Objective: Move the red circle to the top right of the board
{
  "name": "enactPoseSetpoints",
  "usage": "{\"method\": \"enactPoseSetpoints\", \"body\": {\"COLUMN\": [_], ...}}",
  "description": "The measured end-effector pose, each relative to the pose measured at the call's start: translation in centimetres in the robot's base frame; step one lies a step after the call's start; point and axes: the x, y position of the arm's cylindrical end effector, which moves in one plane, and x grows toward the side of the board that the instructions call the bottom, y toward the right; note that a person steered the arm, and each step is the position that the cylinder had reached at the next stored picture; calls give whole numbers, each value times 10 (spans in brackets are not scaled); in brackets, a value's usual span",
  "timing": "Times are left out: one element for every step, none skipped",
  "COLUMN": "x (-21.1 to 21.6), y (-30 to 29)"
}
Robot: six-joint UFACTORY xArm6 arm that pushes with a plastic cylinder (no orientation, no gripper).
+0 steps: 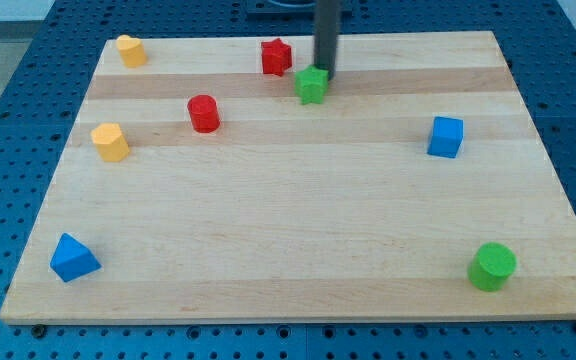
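The red circle is a short red cylinder on the wooden board, left of centre near the view's top. My tip is at the view's top centre, touching the upper right side of a green star block. The tip stands well to the right of the red circle and a little above it, apart from it. A red star block lies just left of the rod.
A yellow block sits at the top left corner and another yellow block at the left. A blue triangle is at the bottom left, a blue cube at the right, a green cylinder at the bottom right.
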Motion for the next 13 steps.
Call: {"method": "enactPoseSetpoints", "body": {"x": [4,11,54,94,111,111,102,76,66,71,101,117,117], "y": [-16,43,73,26,-70,-156,-200,-210,-190,-138,-87,-58,-82]}}
